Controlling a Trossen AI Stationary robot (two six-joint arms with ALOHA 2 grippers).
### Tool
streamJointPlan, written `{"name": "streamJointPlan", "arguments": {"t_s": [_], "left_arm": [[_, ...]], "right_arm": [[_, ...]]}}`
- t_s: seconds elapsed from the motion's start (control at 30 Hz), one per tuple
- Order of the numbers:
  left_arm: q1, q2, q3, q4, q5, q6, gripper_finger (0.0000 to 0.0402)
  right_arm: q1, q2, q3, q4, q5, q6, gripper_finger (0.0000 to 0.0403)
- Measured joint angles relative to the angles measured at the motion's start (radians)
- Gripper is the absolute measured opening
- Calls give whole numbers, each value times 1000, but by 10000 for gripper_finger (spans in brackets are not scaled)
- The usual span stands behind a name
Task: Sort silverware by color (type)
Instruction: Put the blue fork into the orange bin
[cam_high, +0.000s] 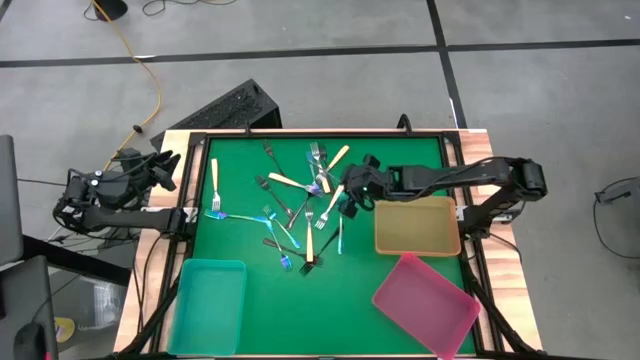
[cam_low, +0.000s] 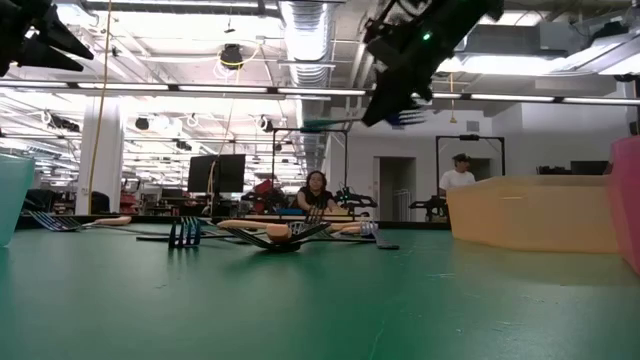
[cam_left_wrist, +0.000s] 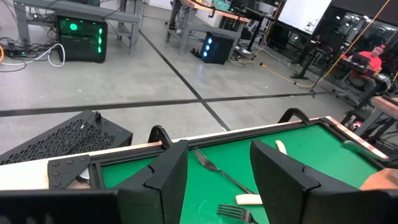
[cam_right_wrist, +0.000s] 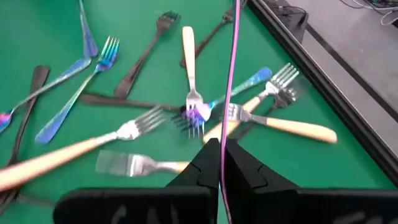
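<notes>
Covering the whole work area, a green mat (cam_high: 400, 155) lies inside a dark frame on a wooden table, which stands on a grey concrete floor crossed by dark seams; an orange cable (cam_high: 150, 80) runs over that floor near the table's far left corner. Beyond the table, the low view shows an open hall with ceiling ducts, light strips and benches where people sit or stand. At the far left, the left gripper (cam_high: 170, 168) waits off the mat's edge beside a black perforated case (cam_high: 228, 108), its fingers (cam_left_wrist: 165, 180) spread apart with nothing between them. On the left half of the mat, at the near edge, sits a teal tray (cam_high: 210, 300). Across the middle, the silverware (cam_high: 300, 205) lies scattered and overlapping: cream-handled, dark metal and iridescent blue forks, several crossing one another, none in any tray. Directly above the right side of this pile, the right gripper (cam_high: 350, 195) hangs clear of the mat, its fingers pressed together on an iridescent fork (cam_right_wrist: 231, 68), which extends forward from the fingertips over the pile. Just right of that gripper sits a tan tray (cam_high: 418, 228), and a pink tray (cam_high: 425, 305) lies tilted near the mat's front right corner.
</notes>
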Motion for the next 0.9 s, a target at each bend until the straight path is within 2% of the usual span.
{"name": "streamJointPlan", "arguments": {"t_s": [0.2,0.47,0.9], "left_arm": [[0,0,0,0,0,0,158],[0,0,0,0,0,0,158],[0,0,0,0,0,0,158]], "right_arm": [[72,-77,0,-244,58,90,37],[203,-162,0,-580,162,304,37],[505,-253,0,-975,348,678,38]]}}
